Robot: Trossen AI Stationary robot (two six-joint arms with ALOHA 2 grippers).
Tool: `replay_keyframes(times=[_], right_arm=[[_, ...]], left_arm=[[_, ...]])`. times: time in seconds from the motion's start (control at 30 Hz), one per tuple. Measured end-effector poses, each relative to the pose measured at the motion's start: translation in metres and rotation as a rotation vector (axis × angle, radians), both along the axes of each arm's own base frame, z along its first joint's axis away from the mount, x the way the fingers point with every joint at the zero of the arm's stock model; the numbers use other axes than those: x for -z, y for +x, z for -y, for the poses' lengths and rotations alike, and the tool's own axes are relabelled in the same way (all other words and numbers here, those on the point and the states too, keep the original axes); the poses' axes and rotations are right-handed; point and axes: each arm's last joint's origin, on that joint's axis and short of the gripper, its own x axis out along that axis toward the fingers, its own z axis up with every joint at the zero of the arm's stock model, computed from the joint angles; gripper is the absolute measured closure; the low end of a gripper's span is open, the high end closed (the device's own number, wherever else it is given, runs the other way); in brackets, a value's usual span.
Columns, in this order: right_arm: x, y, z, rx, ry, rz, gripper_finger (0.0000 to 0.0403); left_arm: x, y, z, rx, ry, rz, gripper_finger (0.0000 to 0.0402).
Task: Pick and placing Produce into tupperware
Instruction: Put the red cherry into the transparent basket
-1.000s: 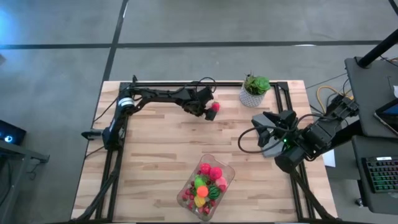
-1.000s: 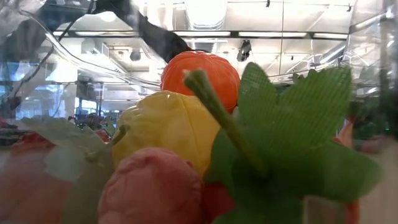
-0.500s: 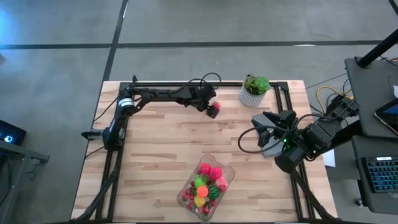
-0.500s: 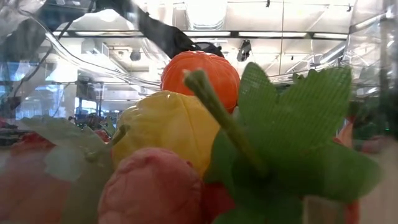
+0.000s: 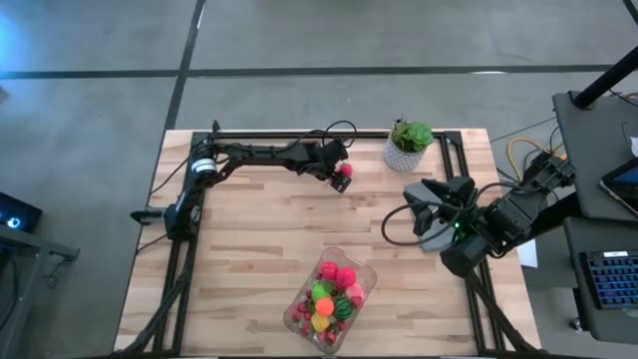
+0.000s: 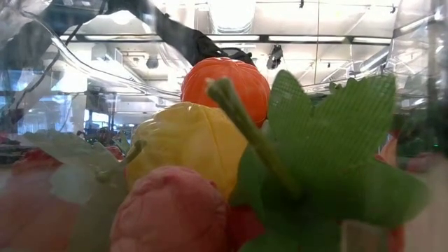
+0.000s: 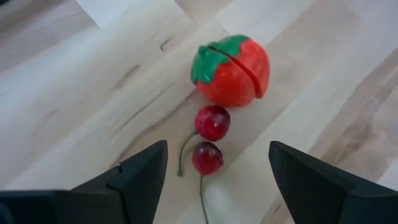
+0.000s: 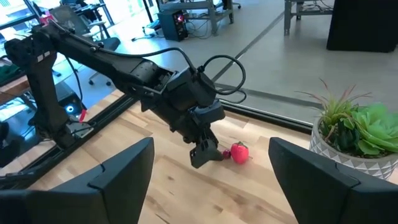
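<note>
The left hand (image 5: 336, 170) hangs over the far part of the tabletop (image 5: 249, 229), just beside the potted plant (image 5: 409, 143), with its fingers spread and nothing between them. Right under it lie a toy strawberry (image 7: 231, 70) and a pair of cherries (image 7: 210, 138). In the left wrist view the cherries sit in the gap between the two dark fingers (image 7: 140, 171), with the strawberry just past them, touching or nearly touching the upper cherry. None of these pieces touches the fingers.

From above, the strawberry and cherries merge into one small red spot at the hand's tip; both wrist views separate them and only the left one shows the cherry stems. The right wrist view shows the left hand from the side, tilted downward with its tip close to the wood and the strawberry (image 8: 239, 152) lying just beside it.

The left arm reaches from its base along the far edge of the tabletop toward the plant, elbow low and wrist bent down.

The tupperware (image 5: 331, 292) stands well apart from the plant, at the near edge of the tabletop, filled with produce (image 5: 333, 289): red, pink, orange, yellow and green pieces. The low view looks straight into it, showing an orange fruit (image 6: 225, 80), a yellow one (image 6: 183, 143) and a green leaf (image 6: 329, 154).

The right hand (image 5: 424, 214) waits open near the plant, on the side toward the tupperware.
</note>
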Motion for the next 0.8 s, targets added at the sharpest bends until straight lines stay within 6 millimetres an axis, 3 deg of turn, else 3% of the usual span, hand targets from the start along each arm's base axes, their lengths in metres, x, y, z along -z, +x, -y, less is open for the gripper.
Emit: replay_keyframes(times=[0.27,0.8], right_arm=[[0.0,0.0,0.0,0.0,-0.001,-0.001,0.0097],[0.0,0.0,0.0,0.0,0.001,0.001,0.0097]], left_arm=[[0.001,-0.0005,0.0002,0.0,-0.002,-0.004,0.0175],[0.0054,-0.0041,0.0022,-0.002,-0.008,-0.044,0.0178]])
